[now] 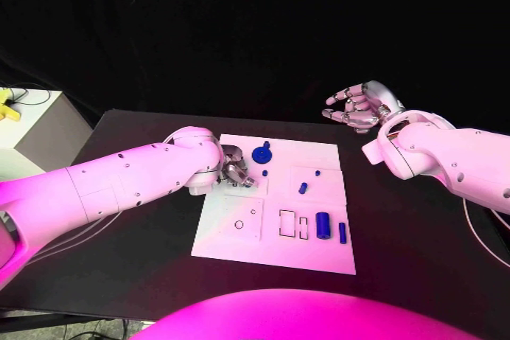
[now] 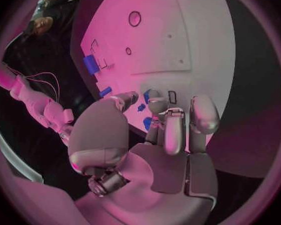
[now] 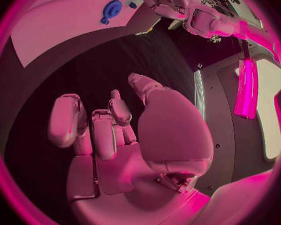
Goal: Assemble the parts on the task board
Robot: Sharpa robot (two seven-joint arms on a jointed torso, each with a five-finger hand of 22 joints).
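Note:
The white task board (image 1: pixel 278 244) lies in the middle of the black table. My left hand (image 1: pixel 236 168) is over its far left part, fingers curled beside a blue gear-like disc (image 1: pixel 262 155). In the left wrist view, blue bits (image 2: pixel 147 122) show between the thumb and the fingertips (image 2: pixel 158 105), but I cannot tell whether they are held. A small blue piece (image 1: pixel 264 173) lies just right of that hand. My right hand (image 1: pixel 361 108) hangs in the air beyond the board's far right corner, fingers apart and holding nothing. The right wrist view shows the disc (image 3: pixel 111 8) and my left hand (image 3: pixel 172 2).
More blue parts lie on the board: two small pieces (image 1: pixel 303 187) on the far right part, and a cylinder (image 1: pixel 322 225) and a thin bar (image 1: pixel 342 232) near the right edge. Rectangular slots (image 1: pixel 287 222) and a ring outline (image 1: pixel 239 224) mark the near half. A white cabinet (image 1: pixel 32 130) stands at the left.

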